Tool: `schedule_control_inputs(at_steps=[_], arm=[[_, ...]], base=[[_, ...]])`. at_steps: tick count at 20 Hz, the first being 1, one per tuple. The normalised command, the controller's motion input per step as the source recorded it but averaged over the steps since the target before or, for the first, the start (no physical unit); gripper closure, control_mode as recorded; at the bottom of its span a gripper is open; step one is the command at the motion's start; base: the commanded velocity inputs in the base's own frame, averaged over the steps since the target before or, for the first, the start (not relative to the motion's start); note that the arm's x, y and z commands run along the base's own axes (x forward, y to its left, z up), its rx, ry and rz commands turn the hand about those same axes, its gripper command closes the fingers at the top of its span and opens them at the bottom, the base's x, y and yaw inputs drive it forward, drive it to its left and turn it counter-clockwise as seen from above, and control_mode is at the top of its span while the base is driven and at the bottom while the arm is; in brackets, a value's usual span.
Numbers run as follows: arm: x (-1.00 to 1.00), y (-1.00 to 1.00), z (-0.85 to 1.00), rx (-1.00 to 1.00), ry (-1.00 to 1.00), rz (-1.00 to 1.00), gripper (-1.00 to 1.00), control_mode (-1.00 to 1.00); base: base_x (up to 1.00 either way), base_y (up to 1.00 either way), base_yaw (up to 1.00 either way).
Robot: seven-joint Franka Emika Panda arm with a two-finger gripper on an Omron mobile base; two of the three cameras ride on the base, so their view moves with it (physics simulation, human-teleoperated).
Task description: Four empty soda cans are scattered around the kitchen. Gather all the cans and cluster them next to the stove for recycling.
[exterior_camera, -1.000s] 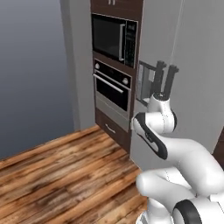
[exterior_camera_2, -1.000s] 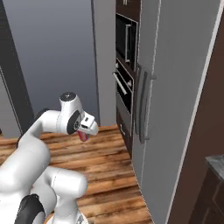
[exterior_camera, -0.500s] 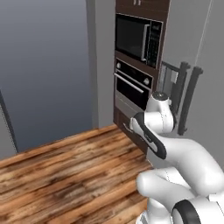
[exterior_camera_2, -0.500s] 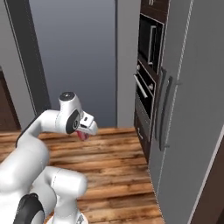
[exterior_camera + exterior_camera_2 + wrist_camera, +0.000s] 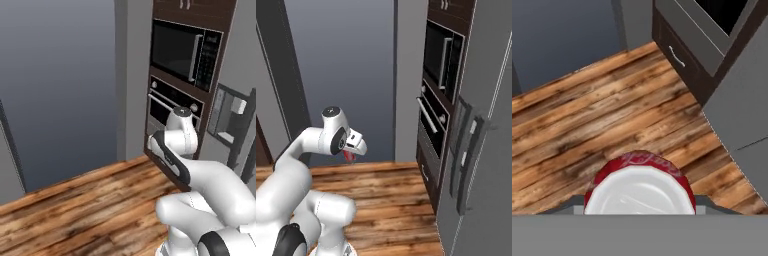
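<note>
Hand view: jaws grip a red soda can [image 5: 639, 187] (silvery top up); right base view adds the fridge [image 5: 486, 150].

Below my hand runs the brown plank floor [image 5: 612, 125], bare boards as far as I see, meeting the dark oven cabinet [image 5: 679, 57] at its far-right edge.

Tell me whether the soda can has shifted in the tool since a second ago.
No. In the right base view the soda can hangs under the tool as before; only the wall oven slid right, as the base turned.
</note>
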Motion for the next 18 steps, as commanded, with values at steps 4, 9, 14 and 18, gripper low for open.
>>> schedule_control_inputs(at_steps=[4, 9, 14, 18], arm=[[0.0, 0.0, 0.0, 0.0, 0.0, 0.0, 1.0, 1.0], [0.0, 0.0, 0.0, 0.0, 0.0, 0.0, 1.0, 1.0], [0.0, 0.0, 0.0, 0.0, 0.0, 0.0, 1.0, 1.0], [0.0, 0.0, 0.0, 0.0, 0.0, 0.0, 1.0, 1.0]], base=[[1.0, 0.37, 0.05], [1.0, 0.43, 0.05], [1.0, 0.49, 0.04], [0.26, 0.87, 0.01]])
